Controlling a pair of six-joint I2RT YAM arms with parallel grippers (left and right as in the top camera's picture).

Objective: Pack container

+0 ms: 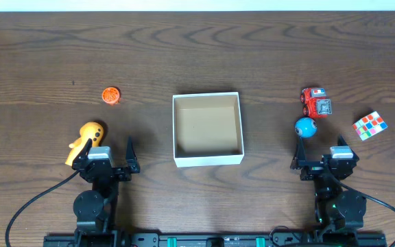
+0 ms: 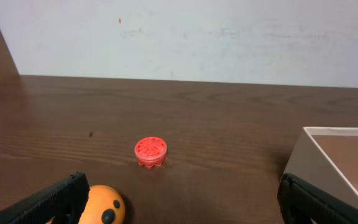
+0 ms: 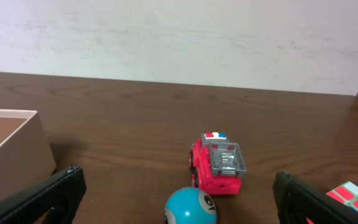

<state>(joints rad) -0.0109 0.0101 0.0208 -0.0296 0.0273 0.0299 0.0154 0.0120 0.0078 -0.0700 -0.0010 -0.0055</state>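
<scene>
Container (image 1: 208, 160): a shallow white-walled box with a brown floor. It sits empty at the centre of the table (image 1: 197, 48), between the arms. The left gripper (image 1: 105, 149) and right gripper (image 1: 319, 152) are both spread wide and hold nothing.

An orange duck-like toy (image 1: 86, 139) lies beside the left gripper, with a ridged orange disc (image 1: 111, 95) farther out. By the right gripper are a blue ball (image 1: 305, 127), a red toy truck (image 1: 315, 102) and a puzzle cube (image 1: 369, 125).

The toys flank the box, likely so each arm serves its own side. The wrist views show the disc's toothed rim and the truck's grey rack. Only the overhead view shows the whole layout.
</scene>
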